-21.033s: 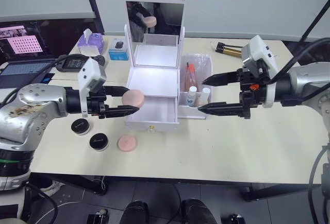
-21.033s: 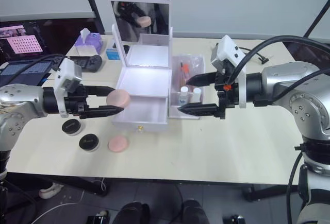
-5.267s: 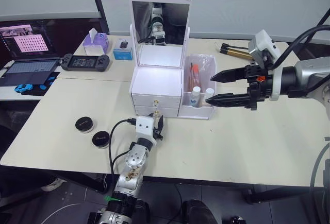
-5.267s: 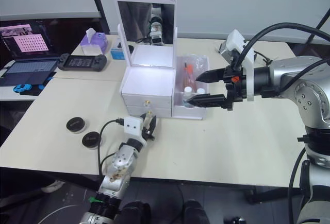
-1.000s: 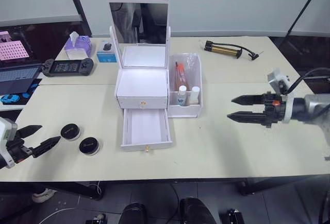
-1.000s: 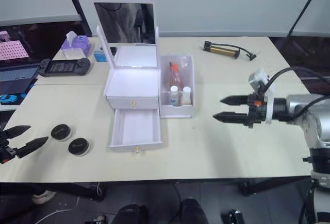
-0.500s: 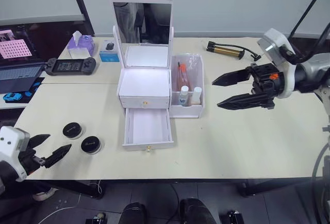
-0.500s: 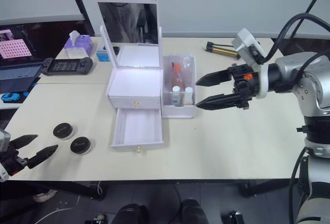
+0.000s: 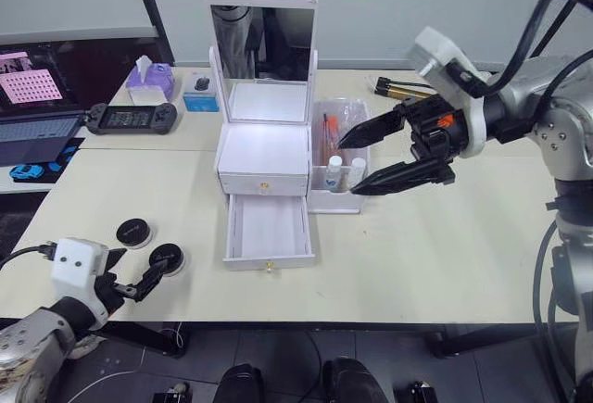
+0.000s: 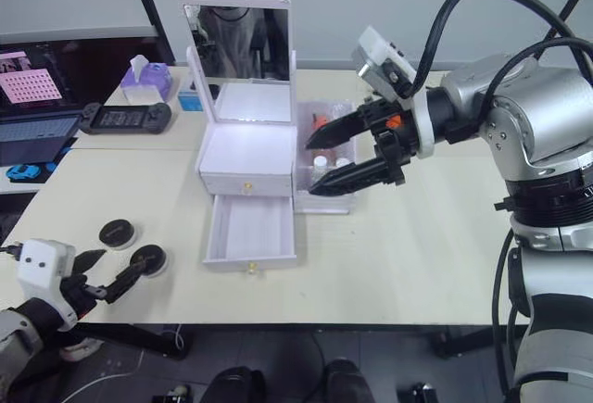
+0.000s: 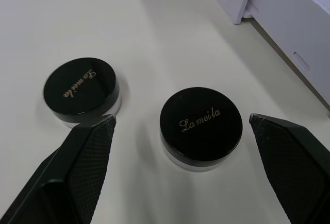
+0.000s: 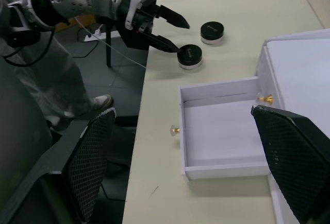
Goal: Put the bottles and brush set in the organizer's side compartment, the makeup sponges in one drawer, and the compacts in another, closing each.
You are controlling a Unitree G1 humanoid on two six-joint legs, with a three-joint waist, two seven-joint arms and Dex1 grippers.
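Note:
The white organizer stands mid-table with its top drawer shut and its lower drawer pulled out and empty. Its side compartment holds the two bottles and the brush set. Two round black compacts lie at the front left. My left gripper is open, low over the table, its fingers either side of the nearer compact. My right gripper hangs open beside the side compartment. The makeup sponges are out of view.
A gold-and-black hand pump lies at the back right. On the left behind the organizer are a game controller, a purple tissue box, a small blue box and a laptop.
My left gripper has come forward to the nearer compact. My right gripper has swung left to the side compartment. The camera has shifted a little.

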